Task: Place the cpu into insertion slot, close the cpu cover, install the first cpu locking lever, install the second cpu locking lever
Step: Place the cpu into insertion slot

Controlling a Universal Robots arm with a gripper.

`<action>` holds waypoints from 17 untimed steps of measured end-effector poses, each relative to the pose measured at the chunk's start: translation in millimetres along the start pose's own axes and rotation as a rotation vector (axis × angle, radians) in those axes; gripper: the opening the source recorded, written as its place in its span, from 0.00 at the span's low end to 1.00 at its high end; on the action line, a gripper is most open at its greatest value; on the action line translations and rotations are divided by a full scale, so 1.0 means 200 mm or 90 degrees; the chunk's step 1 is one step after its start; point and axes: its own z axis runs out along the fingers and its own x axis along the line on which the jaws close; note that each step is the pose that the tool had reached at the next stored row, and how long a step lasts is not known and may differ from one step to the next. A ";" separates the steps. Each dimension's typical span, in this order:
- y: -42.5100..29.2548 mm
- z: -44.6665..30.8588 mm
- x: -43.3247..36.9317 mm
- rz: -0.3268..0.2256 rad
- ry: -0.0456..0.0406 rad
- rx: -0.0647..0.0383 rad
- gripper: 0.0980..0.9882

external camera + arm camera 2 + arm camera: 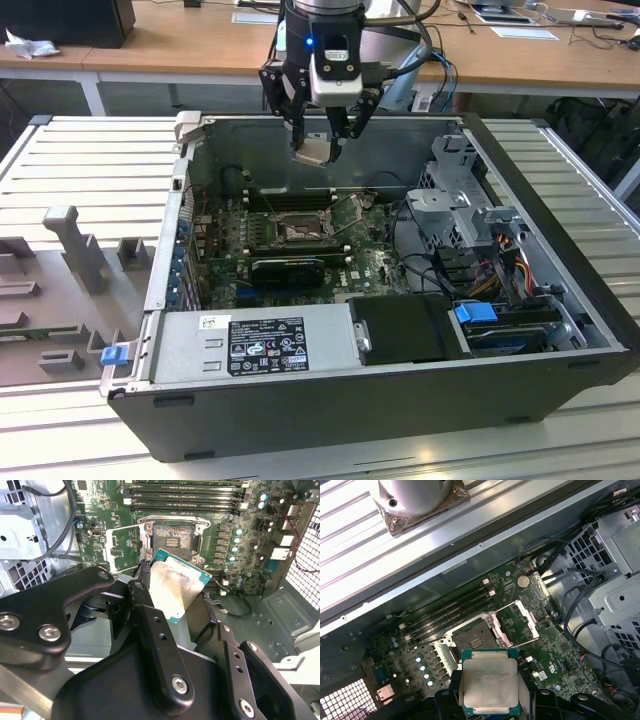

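My gripper (318, 143) hangs above the open computer case, shut on the cpu (314, 151), a small pale square chip with a green edge. Both wrist views show the cpu (176, 586) (490, 681) clamped between the black fingers (150, 625), well above the green motherboard (370, 255). The insertion slot (298, 231) (172, 536) (471, 640) lies below, bare, with a dark rim and a grey centre. The cpu cover (124, 542) (519, 624), a thin silver frame, stands swung open beside the slot.
The case walls (540, 210) ring the board. A black card (290, 268) lies just in front of the slot, with memory slots (290, 200) behind it. A power supply (255, 345) fills the near side. A drive cage (465, 205) and cables sit at the exterior view's right.
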 end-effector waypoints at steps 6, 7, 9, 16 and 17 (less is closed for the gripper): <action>0.000 0.001 0.000 0.009 -0.0008 0.000 0.48; 0.000 0.002 0.000 0.010 -0.0009 0.000 0.48; 0.000 0.002 0.000 0.013 -0.0011 0.000 0.48; 0.000 0.003 0.000 0.024 -0.0021 0.000 0.48; 0.000 0.003 0.000 0.025 -0.0023 0.000 0.48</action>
